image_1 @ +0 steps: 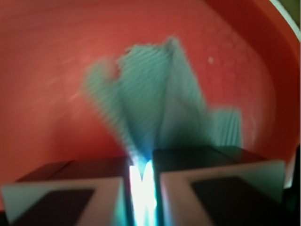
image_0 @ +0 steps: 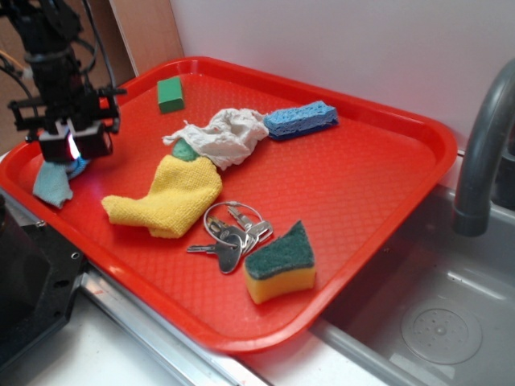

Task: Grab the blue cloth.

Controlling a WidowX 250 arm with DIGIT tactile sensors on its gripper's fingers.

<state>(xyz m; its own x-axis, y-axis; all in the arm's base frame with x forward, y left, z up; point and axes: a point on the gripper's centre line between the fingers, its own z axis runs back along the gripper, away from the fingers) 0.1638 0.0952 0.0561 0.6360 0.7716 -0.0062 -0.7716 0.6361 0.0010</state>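
At the far-left corner of the red tray (image_0: 378, 241), the end effector (image_0: 75, 149) is pinched tight on the blue cloth (image_0: 53, 184) beneath it.

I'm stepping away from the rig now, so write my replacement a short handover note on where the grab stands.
Gripper: jaws shut on the blue cloth, pinching a fold of it.
Blue cloth: under the jaws at the left end of the red tray, away from the yellow cloth and white rag.
Done: cloth grasped.
Left: nothing but keeping the grip; whether the cloth fully clears the tray is unclear.
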